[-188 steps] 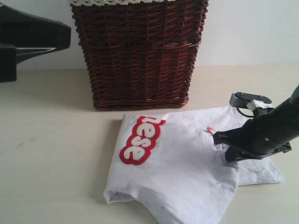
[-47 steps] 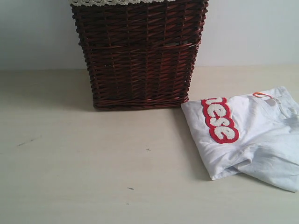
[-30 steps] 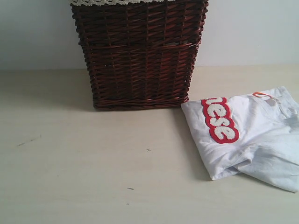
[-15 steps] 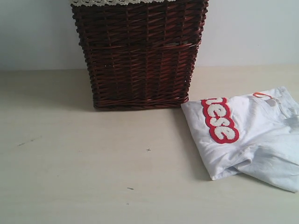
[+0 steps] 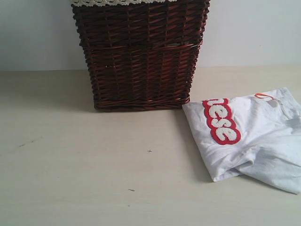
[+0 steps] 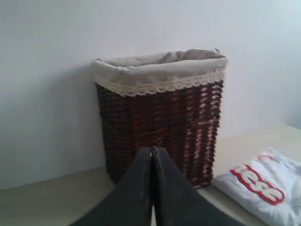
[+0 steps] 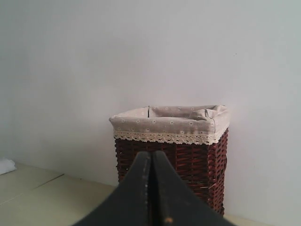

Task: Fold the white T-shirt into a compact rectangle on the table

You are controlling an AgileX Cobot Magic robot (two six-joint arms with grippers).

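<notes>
A pale wall [image 5: 37,33] runs behind everything, and in front of it spreads the cream table [image 5: 70,179], bare over most of its width. Seen from the outside camera, the dark red-brown wicker basket [image 5: 141,61] stands upright at about twelve o'clock, back against the wall, with a grey lace-edged liner [image 6: 160,70] turned over its rim. The white T-shirt [image 5: 263,141] lies flat on the table at roughly four o'clock from the basket's foot, its nearest corner just beside the basket's lower corner; whether they touch I cannot tell. It is doubled over into a rough, slightly skewed block, one loose layer poking out along the near edge, and it runs off the three o'clock side of the view. A red band of puffy white letters [image 5: 221,121] slants across its basket-side part. The left claw [image 6: 152,160] is pressed together on nothing, up off the table and facing the basket. The right claw [image 7: 151,162] is likewise together and empty. A few tiny dark specks [image 5: 149,151] dot the table toward six o'clock.
</notes>
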